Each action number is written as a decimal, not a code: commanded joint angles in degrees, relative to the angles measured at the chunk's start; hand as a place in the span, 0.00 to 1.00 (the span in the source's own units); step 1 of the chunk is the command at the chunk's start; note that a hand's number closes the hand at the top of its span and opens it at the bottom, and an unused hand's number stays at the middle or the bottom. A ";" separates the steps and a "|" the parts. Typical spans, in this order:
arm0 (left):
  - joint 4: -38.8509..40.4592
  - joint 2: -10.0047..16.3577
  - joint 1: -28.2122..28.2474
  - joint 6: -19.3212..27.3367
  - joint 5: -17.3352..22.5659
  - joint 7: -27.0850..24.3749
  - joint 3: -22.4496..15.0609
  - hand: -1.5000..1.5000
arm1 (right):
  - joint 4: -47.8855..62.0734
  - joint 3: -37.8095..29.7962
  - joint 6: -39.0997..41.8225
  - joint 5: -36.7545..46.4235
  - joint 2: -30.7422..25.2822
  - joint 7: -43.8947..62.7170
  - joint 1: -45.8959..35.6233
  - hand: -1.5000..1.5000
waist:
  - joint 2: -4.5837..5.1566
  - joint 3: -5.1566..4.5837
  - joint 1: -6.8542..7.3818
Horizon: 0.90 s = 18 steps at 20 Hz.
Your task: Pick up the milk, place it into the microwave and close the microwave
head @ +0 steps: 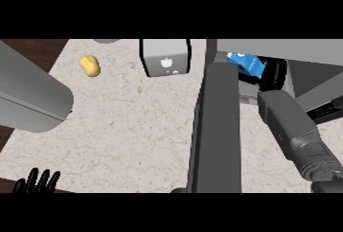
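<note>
The counter (134, 127) looks like pale veined stone, smooth and matt. Just beside the right hand (273, 74), itself dull black like hard plastic, the milk (242, 62) shows a blue printed carton face. The microwave door (218, 131) left of that hand is plain matt dark grey. Dark-grained wood (40, 44) lies far to its left.
</note>
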 commanded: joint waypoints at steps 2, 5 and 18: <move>0.41 -0.19 -0.90 -0.08 0.39 -0.02 0.14 0.00 | 0.37 -0.61 -5.79 0.41 -0.15 -1.92 -0.37 1.00 | 0.29 0.05 0.62; -0.10 0.38 -0.63 -0.15 -0.44 -0.43 0.42 0.00 | 9.19 1.83 -17.49 3.94 -6.11 12.33 7.01 0.00 | 2.27 -0.90 0.51; 1.98 0.22 -3.61 0.46 -1.67 0.92 -0.32 0.00 | 8.64 11.61 -5.01 13.41 1.06 14.19 -0.95 0.00 | 0.47 0.16 2.50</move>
